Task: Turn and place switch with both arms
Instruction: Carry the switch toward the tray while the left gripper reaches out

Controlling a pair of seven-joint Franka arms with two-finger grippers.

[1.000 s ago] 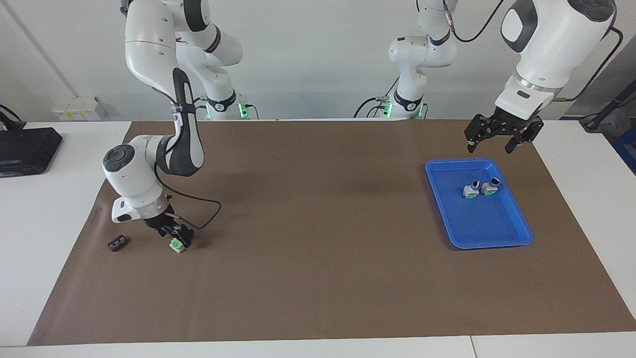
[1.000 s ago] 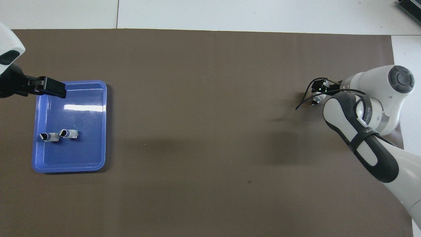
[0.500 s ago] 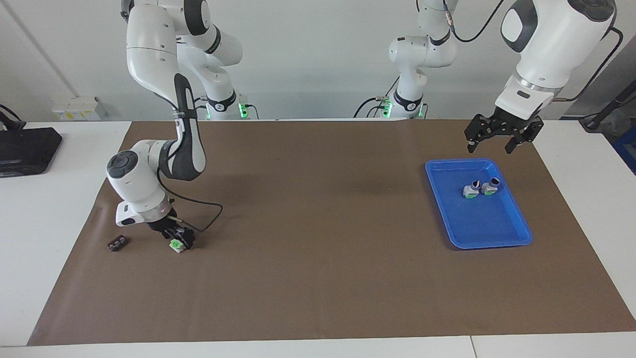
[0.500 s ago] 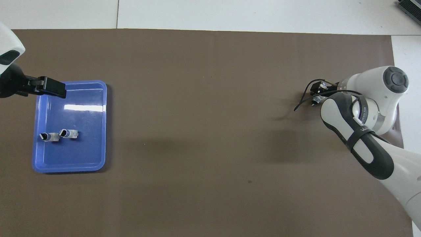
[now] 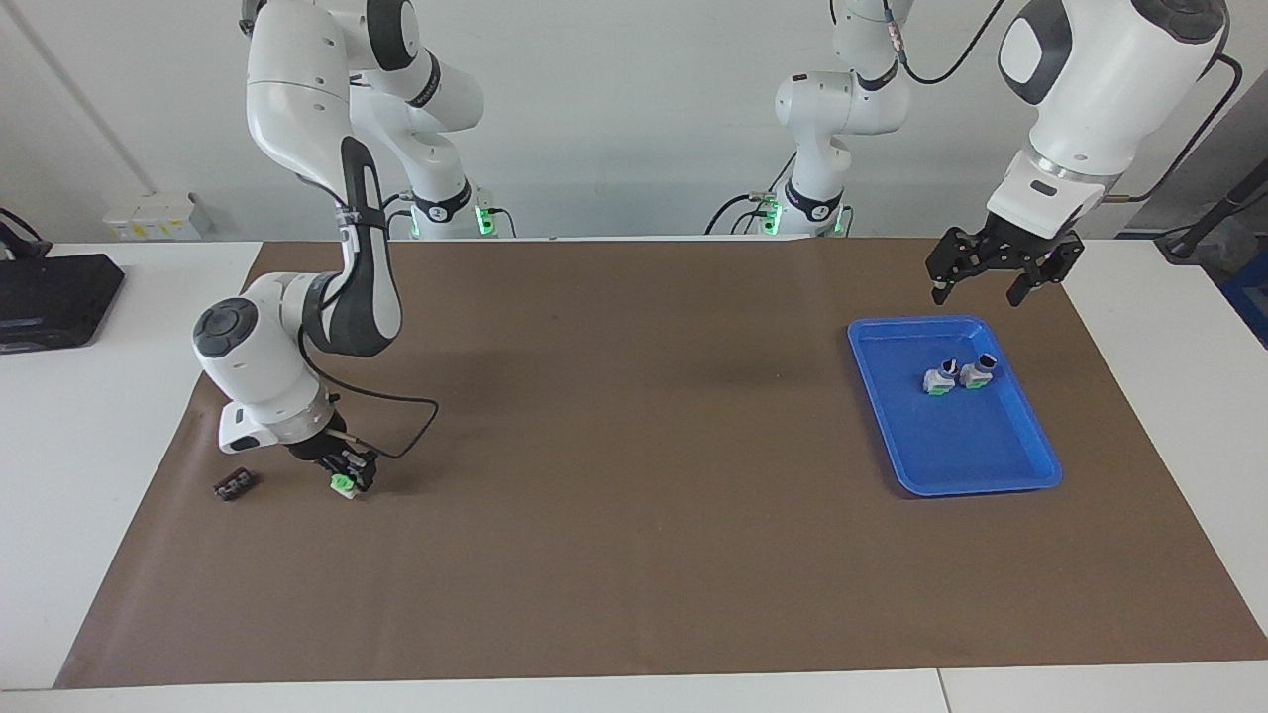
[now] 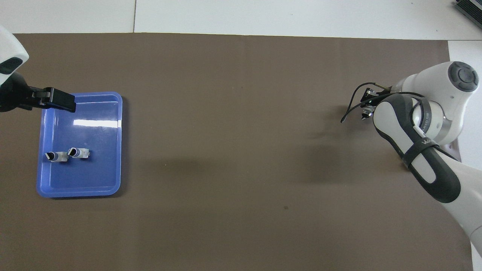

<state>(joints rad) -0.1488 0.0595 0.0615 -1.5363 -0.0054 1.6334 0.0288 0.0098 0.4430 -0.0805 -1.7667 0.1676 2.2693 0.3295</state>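
Brown tabletop (image 5: 634, 475) lies bare mid-span; right end effector (image 5: 349, 471) grips the switch (image 5: 343, 483) low, left end effector (image 5: 999, 277) gapes over the tray (image 5: 1030, 465) edge.

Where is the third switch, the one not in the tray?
In the facing view, the switch sits in the shut right gripper at the right arm's end of the mat, beside the small dark piece.

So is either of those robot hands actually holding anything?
The right gripper is shut on the small white-grey switch, green end showing below; exact hold unclear. The left gripper holds nothing.

Two glossy white jointed arms (image 5: 297, 109), dark grey joint bands, black end effectors, thin black cables
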